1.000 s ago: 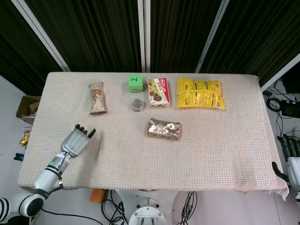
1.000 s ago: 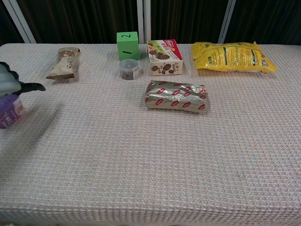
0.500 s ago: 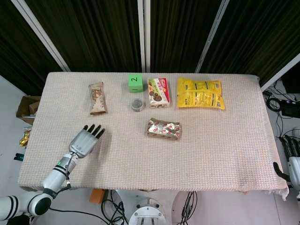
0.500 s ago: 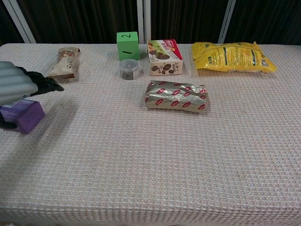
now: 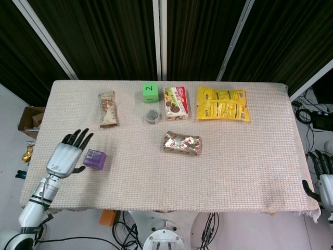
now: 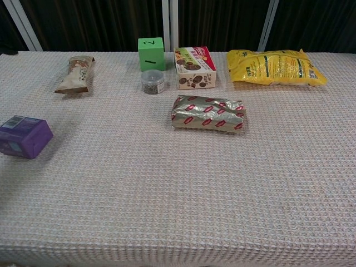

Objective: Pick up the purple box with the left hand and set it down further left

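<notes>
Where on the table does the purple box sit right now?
In the head view the purple box lies near the table's front-left corner, just right of the open left hand and in front of the brown snack bar.

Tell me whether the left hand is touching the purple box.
Apart. In the head view the left hand sits beside the purple box, fingers spread, with cloth visible between them.

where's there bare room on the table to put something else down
The whole front strip is bare, below the purple box and foil pack, and the right side beneath the yellow bag. The back row is crowded: snack bar, green cube, small tin, cookie box.
</notes>
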`<state>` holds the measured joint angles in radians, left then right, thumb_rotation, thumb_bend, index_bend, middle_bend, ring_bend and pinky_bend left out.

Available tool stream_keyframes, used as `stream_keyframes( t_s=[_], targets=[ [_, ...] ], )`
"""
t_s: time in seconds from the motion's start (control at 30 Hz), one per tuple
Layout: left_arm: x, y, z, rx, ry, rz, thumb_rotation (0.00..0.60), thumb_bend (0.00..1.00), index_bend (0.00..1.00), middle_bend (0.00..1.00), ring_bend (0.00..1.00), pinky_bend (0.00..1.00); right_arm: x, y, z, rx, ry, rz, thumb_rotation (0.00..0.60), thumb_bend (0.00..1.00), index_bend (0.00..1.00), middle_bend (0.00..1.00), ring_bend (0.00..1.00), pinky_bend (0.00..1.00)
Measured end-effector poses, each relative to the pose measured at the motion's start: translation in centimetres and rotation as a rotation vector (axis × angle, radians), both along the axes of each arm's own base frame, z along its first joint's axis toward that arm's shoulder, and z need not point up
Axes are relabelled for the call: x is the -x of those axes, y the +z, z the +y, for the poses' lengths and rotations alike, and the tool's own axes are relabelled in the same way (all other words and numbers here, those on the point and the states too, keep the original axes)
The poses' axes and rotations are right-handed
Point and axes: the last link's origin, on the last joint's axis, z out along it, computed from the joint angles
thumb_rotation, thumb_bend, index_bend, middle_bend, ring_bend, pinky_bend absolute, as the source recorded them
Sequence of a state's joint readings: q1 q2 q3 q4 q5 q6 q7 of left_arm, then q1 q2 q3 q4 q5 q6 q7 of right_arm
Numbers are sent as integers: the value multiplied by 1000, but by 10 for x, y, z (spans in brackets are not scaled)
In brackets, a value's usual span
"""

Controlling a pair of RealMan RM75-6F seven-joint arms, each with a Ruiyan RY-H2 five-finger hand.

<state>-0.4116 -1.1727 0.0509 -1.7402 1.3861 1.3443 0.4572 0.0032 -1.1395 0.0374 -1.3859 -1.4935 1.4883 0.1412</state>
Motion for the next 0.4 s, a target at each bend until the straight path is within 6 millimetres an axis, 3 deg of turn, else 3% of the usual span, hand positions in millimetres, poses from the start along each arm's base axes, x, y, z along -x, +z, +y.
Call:
stream_keyframes(
  t_s=[0.1,0.23,0.33,0.4],
  targets=[
    [25,27,-19,-118,8,-113,435,46,0,8,52,186,2,-1,2,10,20,12,600,282,0,0,0,0],
    [69,57,-66,-230,42,-167,436,46,0,16,52,186,5,-4,7,31,40,32,600,282,0,0,0,0],
    [87,64,-94,-229,83,-177,432,47,0,16,52,187,8,-8,10,37,40,34,600,281,0,0,0,0],
    [91,64,-102,-214,100,-180,432,47,0,16,52,186,10,-10,12,35,37,34,600,281,0,0,0,0]
  ],
)
